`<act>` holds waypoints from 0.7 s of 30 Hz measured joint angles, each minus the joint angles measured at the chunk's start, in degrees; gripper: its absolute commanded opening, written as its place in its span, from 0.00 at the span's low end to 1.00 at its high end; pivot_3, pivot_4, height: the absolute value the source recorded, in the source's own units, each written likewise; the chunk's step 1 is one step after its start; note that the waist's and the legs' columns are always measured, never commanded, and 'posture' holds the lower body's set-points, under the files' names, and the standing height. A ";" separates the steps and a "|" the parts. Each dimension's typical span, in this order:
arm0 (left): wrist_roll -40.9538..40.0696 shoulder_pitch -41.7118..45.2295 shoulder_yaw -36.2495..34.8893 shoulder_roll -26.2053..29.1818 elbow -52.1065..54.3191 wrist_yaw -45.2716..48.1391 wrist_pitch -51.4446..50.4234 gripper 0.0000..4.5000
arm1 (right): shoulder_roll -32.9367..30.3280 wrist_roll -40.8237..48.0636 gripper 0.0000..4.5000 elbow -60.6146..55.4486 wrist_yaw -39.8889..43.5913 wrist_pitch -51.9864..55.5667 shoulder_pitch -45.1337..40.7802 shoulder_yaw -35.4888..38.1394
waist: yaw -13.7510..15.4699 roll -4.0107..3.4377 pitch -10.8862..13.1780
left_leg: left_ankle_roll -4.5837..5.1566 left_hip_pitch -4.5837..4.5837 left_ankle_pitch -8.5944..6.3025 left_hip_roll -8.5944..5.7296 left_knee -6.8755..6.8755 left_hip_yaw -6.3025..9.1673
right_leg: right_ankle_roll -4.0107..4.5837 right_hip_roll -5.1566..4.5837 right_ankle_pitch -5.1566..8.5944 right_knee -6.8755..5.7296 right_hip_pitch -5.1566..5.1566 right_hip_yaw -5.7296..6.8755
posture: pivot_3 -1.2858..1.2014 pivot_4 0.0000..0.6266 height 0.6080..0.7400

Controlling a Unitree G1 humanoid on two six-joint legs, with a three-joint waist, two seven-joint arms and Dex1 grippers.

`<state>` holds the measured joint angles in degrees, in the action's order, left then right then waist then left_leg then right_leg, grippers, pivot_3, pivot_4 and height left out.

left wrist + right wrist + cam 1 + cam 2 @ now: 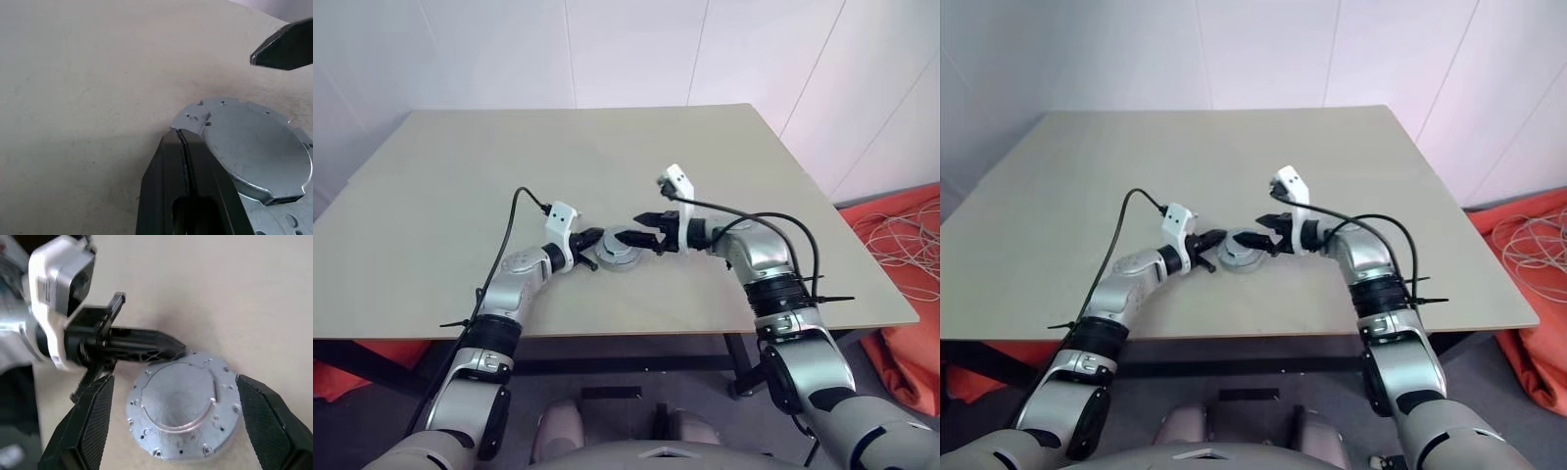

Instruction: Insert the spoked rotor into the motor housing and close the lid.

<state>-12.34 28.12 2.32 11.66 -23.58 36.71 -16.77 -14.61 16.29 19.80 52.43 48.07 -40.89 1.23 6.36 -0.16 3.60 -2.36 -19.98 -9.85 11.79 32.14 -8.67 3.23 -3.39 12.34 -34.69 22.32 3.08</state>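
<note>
A round grey metal unit [619, 257] lies on the table near its front edge. Its top is a smooth raised disc over a flange with small holes [181, 406]; it looks like the lid sitting on the motor housing [254, 152]. The spoked rotor is hidden. My left gripper [595, 238] is shut, with its tips [182, 132] touching the unit's rim and holding nothing. My right gripper [631, 228] hovers just above the unit from the other side. It is open, with its fingers [93, 421] spread wider than the disc and nothing between them.
The beige table [607, 157] stretches far behind and to both sides of the unit. Orange cloth and loose white cables [901, 245] lie on the floor to the right of the table. White walls stand behind.
</note>
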 measured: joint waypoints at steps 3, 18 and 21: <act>0.02 0.10 0.03 -0.03 0.00 0.11 0.01 0.00 | -0.24 4.44 0.99 -0.59 -3.02 6.89 0.16 5.39 | 0.12 0.00 0.00 | -0.01 0.00 0.00 0.01 -0.01 0.00 | 0.00 0.01 0.00 0.00 0.01 0.00 | 0.52 0.00 1.00; 0.42 0.61 0.39 -0.07 -0.24 1.13 0.06 0.00 | 5.89 16.69 0.99 7.06 -30.11 41.87 -6.38 37.52 | 0.96 -0.07 0.00 | -0.32 -0.01 0.18 0.01 -0.07 -0.04 | -0.18 0.02 0.10 -0.03 0.11 0.01 | 0.52 0.00 1.00; 0.43 0.67 0.39 -0.21 -0.24 1.15 0.05 0.00 | 7.92 16.77 0.99 10.75 -33.77 43.67 -6.97 42.84 | 1.08 -0.10 0.01 | -0.33 -0.05 0.18 0.00 -0.08 -0.04 | -0.20 0.00 0.11 -0.02 0.15 0.01 | 0.52 0.00 1.00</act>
<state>-11.92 28.79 2.72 11.44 -23.83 37.86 -16.72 -6.70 33.06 30.55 18.66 91.73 -47.87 44.07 7.45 -0.26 3.61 -2.69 -20.03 -9.67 11.79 32.06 -8.71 3.03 -3.39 12.46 -34.71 22.47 3.08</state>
